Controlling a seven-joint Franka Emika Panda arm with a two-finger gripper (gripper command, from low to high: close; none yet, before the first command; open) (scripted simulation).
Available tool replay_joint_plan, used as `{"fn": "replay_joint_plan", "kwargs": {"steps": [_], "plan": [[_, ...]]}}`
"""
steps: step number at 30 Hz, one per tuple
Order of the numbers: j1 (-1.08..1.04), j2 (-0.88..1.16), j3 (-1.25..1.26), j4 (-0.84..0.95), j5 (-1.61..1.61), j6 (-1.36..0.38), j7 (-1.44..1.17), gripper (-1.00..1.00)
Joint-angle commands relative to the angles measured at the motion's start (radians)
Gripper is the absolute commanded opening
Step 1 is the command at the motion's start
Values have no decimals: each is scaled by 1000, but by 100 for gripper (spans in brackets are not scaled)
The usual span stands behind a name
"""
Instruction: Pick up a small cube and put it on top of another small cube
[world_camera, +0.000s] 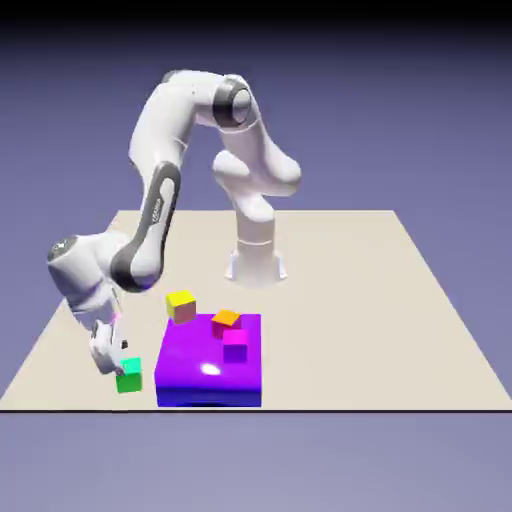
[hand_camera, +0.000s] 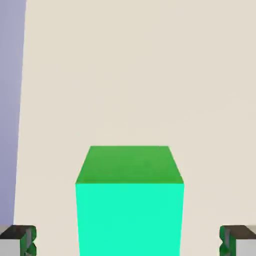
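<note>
The small bright green cube (world_camera: 129, 376) rests on the table near its front edge, at the exterior view's left. My gripper (world_camera: 118, 362) is low over it, tilted, and open. In the hand view the green cube (hand_camera: 129, 200) fills the lower middle, with one fingertip (hand_camera: 20, 240) to its left and the other to its right, both well apart from its sides. The small yellow cube (world_camera: 181, 306) sits on the table behind it, beside the purple block's back left corner.
A big purple block (world_camera: 210, 365) lies right of the green cube, carrying an orange cube (world_camera: 226, 320) and a magenta cube (world_camera: 235, 345). The table edge (hand_camera: 20, 125) runs down the hand view's left.
</note>
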Motion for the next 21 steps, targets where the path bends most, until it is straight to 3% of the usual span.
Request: {"fn": "replay_joint_plan", "kwargs": {"steps": [1,6,21], "plan": [[0,0,0,0,0,0,0,-100],[16,-145,-43,-4,-60,-141,20,-100],[343,-688,-237,-345,-417,-377,-458,-100]]}}
